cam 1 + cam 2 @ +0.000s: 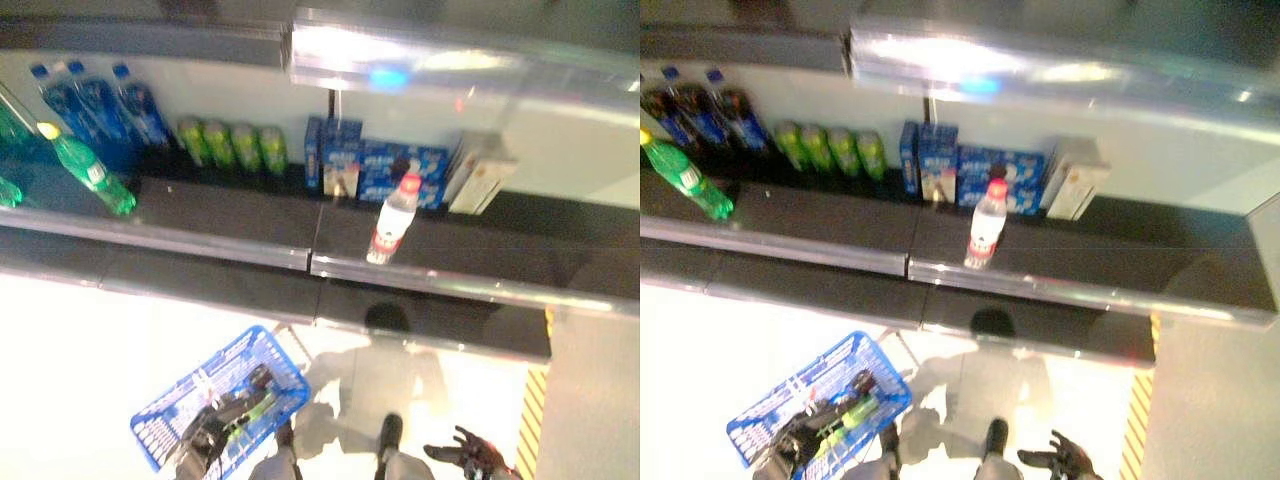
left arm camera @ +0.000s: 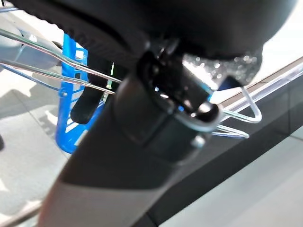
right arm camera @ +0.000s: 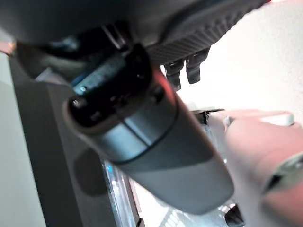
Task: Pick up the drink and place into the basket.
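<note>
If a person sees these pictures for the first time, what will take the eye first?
Probably the clear bottle with a red cap, standing alone near the front edge of the dark shelf, apart from the blue bottles and green cans at the back. Next, the blue basket low down, held by the left hand.

No legible text on any item.

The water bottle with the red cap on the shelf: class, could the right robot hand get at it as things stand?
Probably yes. The water bottle stands alone near the shelf edge, nothing beside it, and the right robot hand hangs low, open and empty.
</note>
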`<state>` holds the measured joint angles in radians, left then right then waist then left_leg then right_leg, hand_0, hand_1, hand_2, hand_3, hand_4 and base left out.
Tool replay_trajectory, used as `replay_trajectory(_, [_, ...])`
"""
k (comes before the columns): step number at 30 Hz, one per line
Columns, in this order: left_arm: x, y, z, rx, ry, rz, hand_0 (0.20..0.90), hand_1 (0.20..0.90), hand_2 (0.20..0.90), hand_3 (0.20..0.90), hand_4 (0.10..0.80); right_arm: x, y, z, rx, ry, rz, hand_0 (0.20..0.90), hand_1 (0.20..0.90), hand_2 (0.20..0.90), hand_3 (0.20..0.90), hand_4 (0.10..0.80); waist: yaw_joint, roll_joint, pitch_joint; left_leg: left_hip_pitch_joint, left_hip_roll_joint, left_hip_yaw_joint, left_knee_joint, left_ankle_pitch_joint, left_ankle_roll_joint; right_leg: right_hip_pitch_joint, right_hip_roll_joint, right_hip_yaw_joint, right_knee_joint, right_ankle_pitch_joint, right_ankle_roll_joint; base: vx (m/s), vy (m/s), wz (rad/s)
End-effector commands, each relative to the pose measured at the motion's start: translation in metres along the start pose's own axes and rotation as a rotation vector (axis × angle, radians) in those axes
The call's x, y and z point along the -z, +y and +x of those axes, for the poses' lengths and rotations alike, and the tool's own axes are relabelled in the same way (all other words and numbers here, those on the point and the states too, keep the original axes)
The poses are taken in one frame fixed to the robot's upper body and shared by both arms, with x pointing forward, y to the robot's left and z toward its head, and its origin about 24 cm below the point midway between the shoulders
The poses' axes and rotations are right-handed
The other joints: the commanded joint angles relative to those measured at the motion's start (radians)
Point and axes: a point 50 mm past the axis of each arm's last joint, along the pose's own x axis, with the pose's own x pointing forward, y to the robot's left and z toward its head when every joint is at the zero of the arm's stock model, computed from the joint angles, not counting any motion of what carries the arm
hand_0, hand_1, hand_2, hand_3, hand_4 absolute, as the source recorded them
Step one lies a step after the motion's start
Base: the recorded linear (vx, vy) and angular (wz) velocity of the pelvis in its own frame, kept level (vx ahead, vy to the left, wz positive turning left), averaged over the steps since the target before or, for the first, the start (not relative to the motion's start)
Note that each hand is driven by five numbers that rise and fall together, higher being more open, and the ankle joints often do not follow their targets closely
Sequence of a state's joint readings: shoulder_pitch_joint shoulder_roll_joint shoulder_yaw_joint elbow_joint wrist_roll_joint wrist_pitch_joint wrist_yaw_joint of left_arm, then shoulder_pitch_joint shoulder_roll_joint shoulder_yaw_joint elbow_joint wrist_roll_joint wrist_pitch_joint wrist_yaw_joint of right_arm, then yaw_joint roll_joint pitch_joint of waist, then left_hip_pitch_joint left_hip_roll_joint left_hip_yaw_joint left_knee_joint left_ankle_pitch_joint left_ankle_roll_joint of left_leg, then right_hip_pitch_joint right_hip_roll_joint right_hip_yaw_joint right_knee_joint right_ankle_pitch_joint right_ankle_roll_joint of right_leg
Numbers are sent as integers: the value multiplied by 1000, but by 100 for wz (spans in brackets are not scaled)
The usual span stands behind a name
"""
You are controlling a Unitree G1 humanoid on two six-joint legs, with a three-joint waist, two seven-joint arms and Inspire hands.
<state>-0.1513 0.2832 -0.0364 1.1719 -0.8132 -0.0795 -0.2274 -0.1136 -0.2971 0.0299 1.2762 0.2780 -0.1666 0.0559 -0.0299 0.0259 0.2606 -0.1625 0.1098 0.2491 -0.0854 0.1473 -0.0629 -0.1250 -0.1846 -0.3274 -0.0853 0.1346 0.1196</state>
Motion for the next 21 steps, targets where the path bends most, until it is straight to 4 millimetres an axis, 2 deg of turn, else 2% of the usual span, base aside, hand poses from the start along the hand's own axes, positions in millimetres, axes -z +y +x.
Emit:
replay_trajectory(1, [-55,-45,10,238,-250,-20,300,300,300,200,100,-49,-25,3,83,-194,14,900,900,900,900,800,24,-6,80,14,-7,-17,18,-44,-24,-57,8,40,97,-40,11,-224,70,0])
replay_trajectory(4, [-65,-56,13,260,-275,-34,300,300,300,200,100,-73,-23,3,74,-295,37,900,900,900,900,800,27,-10,109,-52,-8,-37,111,-61,-21,-109,-10,51,168,-58,5,-228,40,5])
replay_trajectory(6, [-72,-62,14,258,-292,-45,300,300,300,200,100,-96,-19,2,52,-392,51,900,900,900,900,800,30,-20,127,-111,5,-48,209,-87,-22,-157,-28,64,239,-77,1,-208,15,3])
replay_trajectory(10, [-84,-54,16,201,-300,-51,300,300,300,200,100,-126,-1,-2,-28,-543,64,900,900,900,900,800,32,-53,135,-190,38,-72,360,-141,-20,-221,-58,99,340,-102,7,-116,-52,1])
replay_trajectory(16, [-85,-39,14,155,-300,-160,300,300,300,200,100,-147,31,-14,-118,-697,27,900,900,900,900,800,32,-80,124,-206,50,-79,410,-178,-4,-250,-69,117,396,-111,19,-9,-52,1])
replay_trajectory(21, [-81,-47,15,248,-257,-219,300,300,300,200,100,-178,70,-45,-159,-943,-195,900,900,900,900,800,27,-105,128,-207,52,-77,390,-173,5,-260,-68,121,383,-88,32,-18,-64,3])
